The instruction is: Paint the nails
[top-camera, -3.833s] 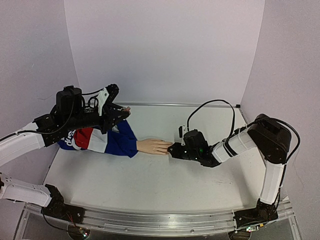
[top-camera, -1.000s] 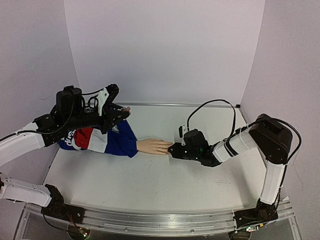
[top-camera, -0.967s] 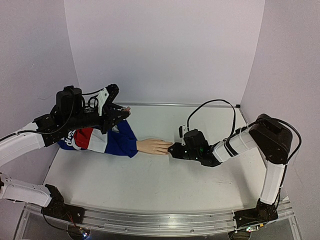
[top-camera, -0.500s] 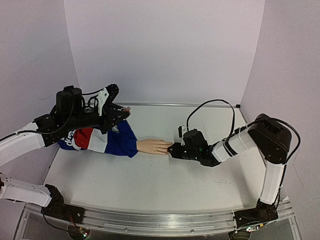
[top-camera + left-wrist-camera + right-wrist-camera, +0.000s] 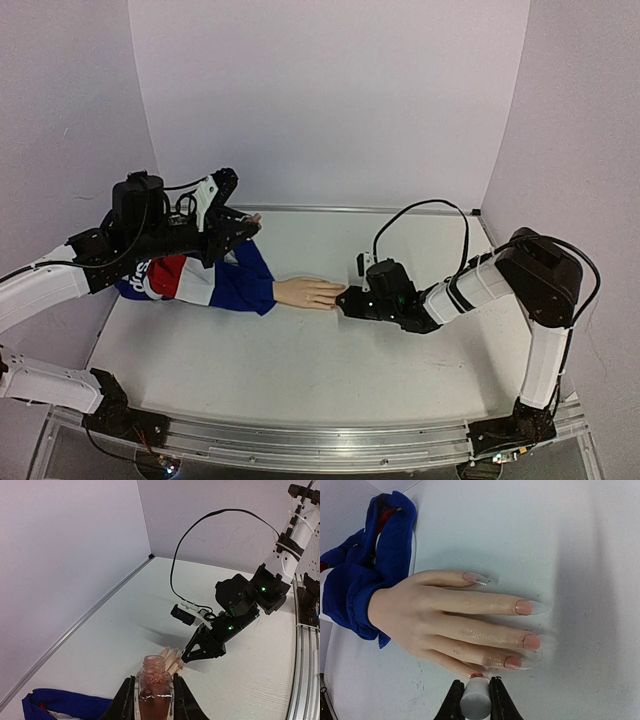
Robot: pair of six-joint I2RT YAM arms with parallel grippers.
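Observation:
A pale peach mannequin hand (image 5: 308,292) with a blue, red and white sleeve (image 5: 205,277) lies flat on the table, fingers pointing right. In the right wrist view its nails (image 5: 531,641) are pinkish with long clear tips. My right gripper (image 5: 474,696) is shut on a white brush cap (image 5: 475,702), held directly over the little finger's nail (image 5: 477,675), which is red. My left gripper (image 5: 152,700) is shut on an open bottle of pink polish (image 5: 154,692), held raised above the sleeve at the back left.
The white table (image 5: 300,360) has a metal rail along its near edge (image 5: 320,440) and pale walls at the back and sides. My right arm's black cable (image 5: 420,215) loops above the table behind the gripper.
Almost nothing has moved. My right gripper stays at the fingertips with the cap; my left arm holds the bottle still.

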